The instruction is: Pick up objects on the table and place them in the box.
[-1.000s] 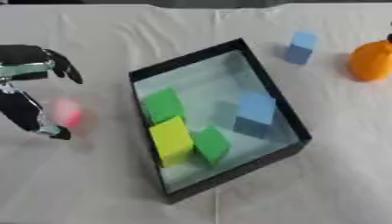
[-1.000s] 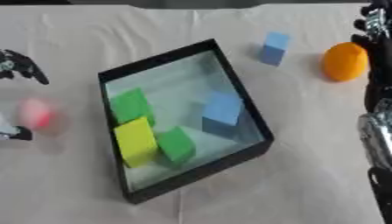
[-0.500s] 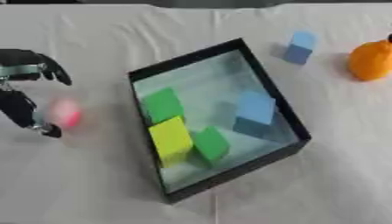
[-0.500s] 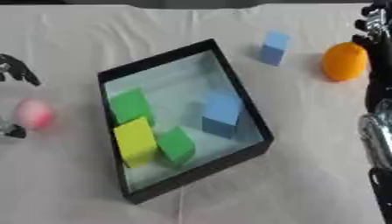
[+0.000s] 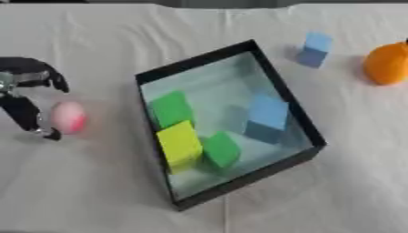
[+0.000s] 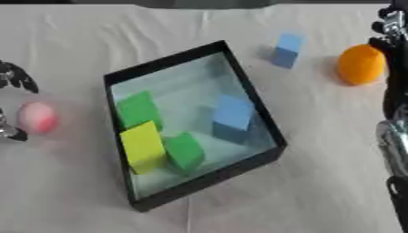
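A black-rimmed box [image 5: 201,63] lies askew mid-table and holds two green blocks [image 5: 171,108], a yellow block [image 5: 179,143] and a blue block [image 5: 267,116]. A pink ball [image 5: 68,117] lies on the cloth left of the box. My left hand [image 5: 22,102] is open just left of the ball, its fingers arched above it and its thumb low beside it, not closed on it. A small blue cube [image 5: 315,48] and an orange round object [image 6: 360,64] lie at the back right. My right hand [image 6: 390,25] shows only at the right edge beside the orange object.
A white wrinkled cloth [image 5: 95,191] covers the table. My right arm [image 6: 394,145] runs along the right edge of the right eye view. Bare cloth lies in front of the box and at the back left.
My left hand has drifted slightly left and its fingers have lowered toward the pink ball. The ball, the box and the other objects have stayed in place.
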Motion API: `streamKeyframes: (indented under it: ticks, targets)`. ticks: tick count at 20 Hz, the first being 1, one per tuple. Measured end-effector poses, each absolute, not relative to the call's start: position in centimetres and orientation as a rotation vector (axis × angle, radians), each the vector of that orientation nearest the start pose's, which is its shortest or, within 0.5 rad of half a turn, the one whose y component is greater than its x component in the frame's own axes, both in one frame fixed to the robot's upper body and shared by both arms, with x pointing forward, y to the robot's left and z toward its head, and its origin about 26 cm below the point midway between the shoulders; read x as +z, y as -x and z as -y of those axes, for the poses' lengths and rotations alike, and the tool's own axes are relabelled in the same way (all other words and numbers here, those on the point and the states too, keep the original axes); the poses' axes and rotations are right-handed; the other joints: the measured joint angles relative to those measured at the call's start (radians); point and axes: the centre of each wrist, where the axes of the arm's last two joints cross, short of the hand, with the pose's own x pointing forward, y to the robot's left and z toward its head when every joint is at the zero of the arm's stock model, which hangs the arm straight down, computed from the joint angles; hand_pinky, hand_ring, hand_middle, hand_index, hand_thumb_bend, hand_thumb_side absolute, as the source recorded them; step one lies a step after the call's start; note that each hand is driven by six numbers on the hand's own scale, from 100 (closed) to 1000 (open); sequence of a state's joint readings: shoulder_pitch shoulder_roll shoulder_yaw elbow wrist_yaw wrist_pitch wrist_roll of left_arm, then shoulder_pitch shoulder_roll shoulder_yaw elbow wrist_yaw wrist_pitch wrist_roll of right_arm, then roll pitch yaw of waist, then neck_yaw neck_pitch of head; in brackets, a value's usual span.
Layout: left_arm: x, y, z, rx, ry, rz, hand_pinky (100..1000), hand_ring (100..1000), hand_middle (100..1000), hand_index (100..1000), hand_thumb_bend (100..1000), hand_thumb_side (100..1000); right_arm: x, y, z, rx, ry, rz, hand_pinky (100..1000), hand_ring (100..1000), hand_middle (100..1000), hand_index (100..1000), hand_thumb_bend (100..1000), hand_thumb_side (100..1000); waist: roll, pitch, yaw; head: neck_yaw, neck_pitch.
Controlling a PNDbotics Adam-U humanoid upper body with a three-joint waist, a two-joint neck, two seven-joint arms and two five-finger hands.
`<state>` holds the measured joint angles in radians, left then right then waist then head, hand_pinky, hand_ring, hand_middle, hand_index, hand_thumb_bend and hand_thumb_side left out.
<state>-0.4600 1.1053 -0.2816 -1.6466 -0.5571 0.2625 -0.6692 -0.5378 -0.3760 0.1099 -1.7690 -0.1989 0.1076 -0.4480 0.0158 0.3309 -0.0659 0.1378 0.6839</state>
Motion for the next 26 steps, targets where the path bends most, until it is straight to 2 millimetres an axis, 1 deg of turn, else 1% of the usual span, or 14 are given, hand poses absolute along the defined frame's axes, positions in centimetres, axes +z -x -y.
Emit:
streamKeyframes:
  ticks: [2, 4, 6, 8, 9, 10, 11, 12, 13, 15, 17, 20, 24, 26]
  targets:
    - [24.5, -33.9, -37.1, -1.488, -0.948, 0.872, 765, 822, 764, 802, 648, 260, 21.9, -35.3, 23.1, -0.059, 0.184, 2.167, 822, 830, 778, 855, 100, 672, 0.000, 0.000, -0.001, 0.001, 0.000]
    - [24.3, -34.1, -37.0, -1.478, -0.944, 0.889, 754, 813, 756, 782, 637, 231, 21.9, -35.3, 23.1, -0.057, 0.183, 2.165, 822, 830, 778, 855, 100, 672, 0.000, 0.000, -0.002, 0.002, 0.000]
    - [24.1, -34.4, -37.0, -1.470, -0.953, 0.901, 745, 805, 747, 766, 617, 222, 21.9, -35.3, 23.1, -0.055, 0.182, 2.166, 822, 830, 778, 855, 100, 672, 0.000, 0.000, -0.002, 0.002, 0.000]
    - [23.9, -34.7, -36.9, -1.468, -0.963, 0.909, 733, 793, 734, 742, 555, 220, 22.0, -35.3, 23.0, -0.054, 0.181, 2.168, 822, 830, 779, 856, 100, 672, 0.000, 0.000, -0.004, 0.003, 0.000]
    - [23.7, -34.8, -36.8, -1.467, -0.965, 0.911, 725, 784, 725, 709, 489, 202, 22.0, -35.3, 23.0, -0.053, 0.180, 2.169, 822, 830, 779, 856, 100, 672, 0.000, 0.000, -0.005, 0.003, 0.000]
    - [23.5, -34.9, -36.8, -1.469, -0.966, 0.911, 714, 770, 707, 668, 432, 157, 22.0, -35.4, 23.0, -0.052, 0.180, 2.169, 822, 830, 779, 856, 100, 672, 0.000, 0.000, -0.006, 0.003, 0.000]
    - [23.3, -35.0, -36.7, -1.474, -0.964, 0.911, 704, 760, 692, 646, 397, 148, 22.0, -35.4, 23.0, -0.052, 0.179, 2.169, 822, 830, 779, 855, 100, 672, 0.000, 0.000, -0.007, 0.003, 0.000]
    - [23.3, -34.9, -36.6, -1.480, -0.960, 0.914, 700, 753, 679, 617, 372, 121, 22.1, -35.4, 22.9, -0.052, 0.179, 2.171, 822, 830, 779, 855, 100, 672, 0.000, 0.000, -0.007, 0.003, 0.000]
    - [23.4, -34.9, -36.4, -1.490, -0.956, 0.919, 695, 747, 669, 591, 376, 100, 22.1, -35.4, 22.9, -0.051, 0.178, 2.171, 822, 830, 779, 855, 100, 672, 0.000, 0.000, -0.007, 0.003, 0.000]
    - [23.9, -34.5, -35.6, -1.521, -0.951, 0.942, 690, 742, 662, 579, 376, 100, 22.1, -35.4, 22.9, -0.050, 0.177, 2.171, 822, 830, 779, 855, 100, 672, 0.001, 0.000, -0.006, 0.003, 0.000]
    - [25.2, -33.7, -34.5, -1.558, -0.967, 0.980, 693, 744, 663, 576, 384, 100, 22.1, -35.4, 22.9, -0.050, 0.177, 2.171, 822, 830, 779, 855, 100, 672, 0.001, 0.000, -0.005, 0.003, 0.000]
    - [28.4, -32.0, -32.0, -1.631, -1.026, 1.077, 690, 741, 660, 577, 369, 100, 22.0, -35.4, 22.9, -0.050, 0.178, 2.170, 822, 830, 779, 855, 100, 672, 0.006, 0.000, -0.001, 0.003, 0.001]
    - [34.4, -29.8, -27.1, -1.736, -1.115, 1.301, 681, 732, 651, 572, 351, 100, 21.8, -35.3, 23.0, -0.050, 0.181, 2.163, 822, 830, 779, 855, 100, 672, 0.011, -0.010, 0.003, 0.010, 0.007]
    - [36.6, -29.2, -24.1, -1.805, -1.114, 1.409, 674, 724, 643, 570, 343, 100, 21.8, -35.3, 23.0, -0.050, 0.182, 2.162, 821, 830, 779, 855, 100, 672, 0.013, -0.015, 0.008, 0.012, 0.010]
